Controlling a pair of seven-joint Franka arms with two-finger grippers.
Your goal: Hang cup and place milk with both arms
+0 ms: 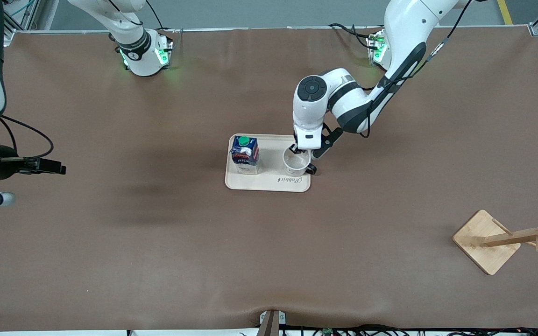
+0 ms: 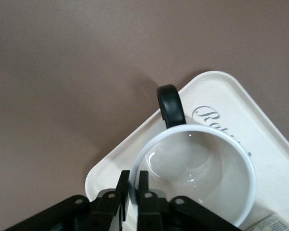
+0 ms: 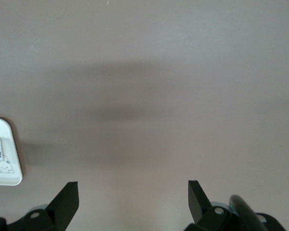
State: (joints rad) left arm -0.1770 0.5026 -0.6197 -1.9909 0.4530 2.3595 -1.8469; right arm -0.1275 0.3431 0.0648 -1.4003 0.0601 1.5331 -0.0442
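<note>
The left pincer (image 2: 133,192) is clamped on the rim of the cup (image 1: 296,163), one finger inside the wall and one outside. The cup stands on the cream tray (image 1: 269,183) mid-worktop, beside the milk (image 1: 244,154), which sits toward the right arm's end. The grasp looks made; next comes lifting the cup and carrying it to the wooden rack (image 1: 512,238), which lies nearer the front camera. The right pincer (image 3: 132,202) waits with jaws spread over bare worktop.

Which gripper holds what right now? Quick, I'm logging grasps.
Left gripper: fingers closed on the rim of the cup, which stands on the tray.
Right gripper: fingers open, holding nothing, waiting over the bare table.
</note>
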